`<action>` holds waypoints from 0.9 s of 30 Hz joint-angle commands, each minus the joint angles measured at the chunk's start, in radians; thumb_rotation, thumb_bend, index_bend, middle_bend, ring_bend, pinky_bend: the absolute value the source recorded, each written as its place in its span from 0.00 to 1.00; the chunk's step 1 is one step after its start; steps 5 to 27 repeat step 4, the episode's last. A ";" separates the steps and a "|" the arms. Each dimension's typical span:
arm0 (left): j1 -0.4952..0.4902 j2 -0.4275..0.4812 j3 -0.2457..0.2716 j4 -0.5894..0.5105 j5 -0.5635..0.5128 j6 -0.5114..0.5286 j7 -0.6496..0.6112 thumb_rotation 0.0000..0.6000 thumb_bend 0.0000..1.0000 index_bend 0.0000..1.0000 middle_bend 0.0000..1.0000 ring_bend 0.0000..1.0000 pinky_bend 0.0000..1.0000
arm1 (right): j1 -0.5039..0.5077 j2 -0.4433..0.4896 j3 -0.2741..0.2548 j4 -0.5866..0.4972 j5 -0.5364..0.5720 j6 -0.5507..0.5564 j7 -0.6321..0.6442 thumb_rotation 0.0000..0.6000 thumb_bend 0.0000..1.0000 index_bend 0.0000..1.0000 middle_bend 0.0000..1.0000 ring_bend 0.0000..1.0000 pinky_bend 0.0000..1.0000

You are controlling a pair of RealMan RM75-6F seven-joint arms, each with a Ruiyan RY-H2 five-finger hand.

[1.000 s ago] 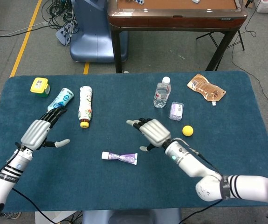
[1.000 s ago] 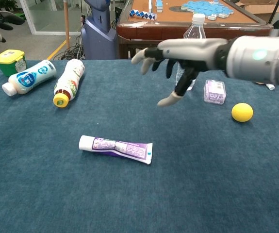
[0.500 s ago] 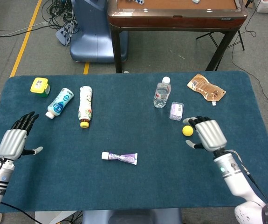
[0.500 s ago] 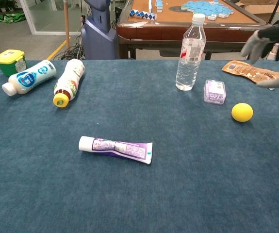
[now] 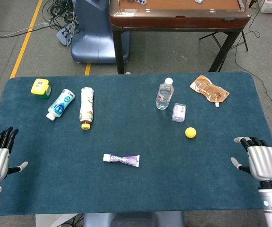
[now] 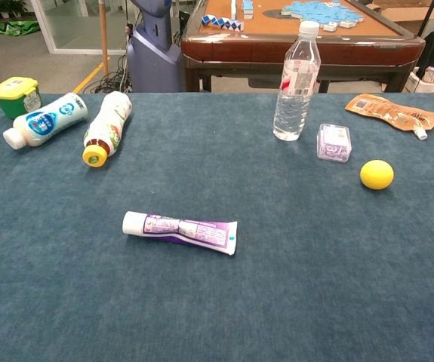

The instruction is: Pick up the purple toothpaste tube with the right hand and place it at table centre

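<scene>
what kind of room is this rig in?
Probably a lab or workshop, not a home. Cables trail over a grey floor marked with a yellow line, and the blue cloth table holds assorted test props. Behind it stands a wooden table with blue tiles.

Toothpaste tube (image 5: 121,160): lying flat near the table (image 5: 126,118) centre, toward the front edge.
Two bottles (image 5: 86,108): lying side by side, back left.
Water bottle (image 5: 164,93): upright, back right.
Ball (image 5: 190,132): right of the tube, well apart.
</scene>
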 commanded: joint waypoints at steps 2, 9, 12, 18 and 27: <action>0.016 -0.004 0.002 -0.011 0.014 0.009 0.003 1.00 0.00 0.00 0.00 0.03 0.11 | -0.029 -0.001 0.008 0.006 -0.013 -0.002 0.018 1.00 0.25 0.36 0.41 0.31 0.35; 0.020 -0.007 -0.001 -0.011 0.017 0.009 0.006 1.00 0.00 0.00 0.00 0.03 0.11 | -0.035 -0.006 0.015 0.014 -0.024 -0.005 0.018 1.00 0.25 0.36 0.41 0.31 0.35; 0.020 -0.007 -0.001 -0.011 0.017 0.009 0.006 1.00 0.00 0.00 0.00 0.03 0.11 | -0.035 -0.006 0.015 0.014 -0.024 -0.005 0.018 1.00 0.25 0.36 0.41 0.31 0.35; 0.020 -0.007 -0.001 -0.011 0.017 0.009 0.006 1.00 0.00 0.00 0.00 0.03 0.11 | -0.035 -0.006 0.015 0.014 -0.024 -0.005 0.018 1.00 0.25 0.36 0.41 0.31 0.35; 0.020 -0.007 -0.001 -0.011 0.017 0.009 0.006 1.00 0.00 0.00 0.00 0.03 0.11 | -0.035 -0.006 0.015 0.014 -0.024 -0.005 0.018 1.00 0.25 0.36 0.41 0.31 0.35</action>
